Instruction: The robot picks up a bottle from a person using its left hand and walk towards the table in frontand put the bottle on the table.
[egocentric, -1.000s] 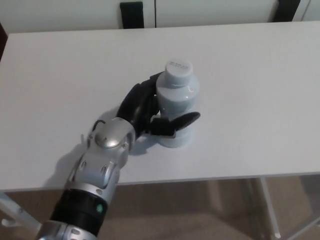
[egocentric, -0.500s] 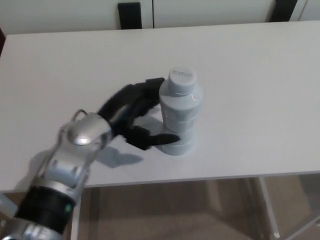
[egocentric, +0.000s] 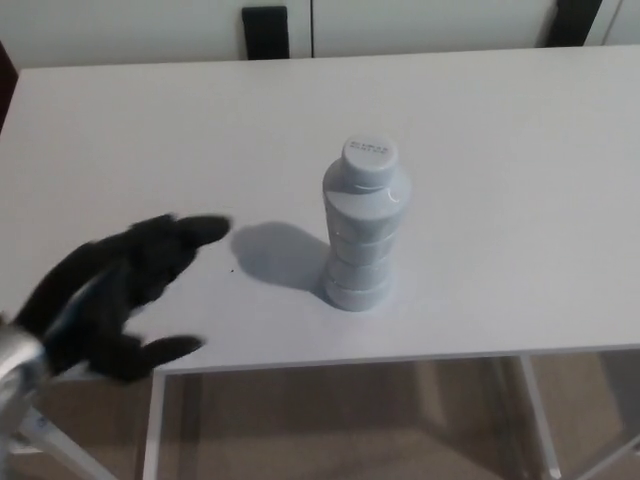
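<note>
A pale grey ribbed bottle (egocentric: 360, 226) with a wide cap stands upright on the white table (egocentric: 480, 130), near its front edge. My left hand (egocentric: 115, 290) is at the lower left, well clear of the bottle, blurred, with its black fingers (egocentric: 190, 235) spread and nothing between them. It hangs over the table's front left corner. My right hand does not show.
The table's front edge (egocentric: 400, 358) runs just below the bottle, with white frame legs (egocentric: 535, 415) and brown floor under it. Beyond the far edge stands a pale wall with dark fittings (egocentric: 265, 28).
My left hand has let go of the bottle and drawn back to the lower left. The bottle stays standing where it was set down.
</note>
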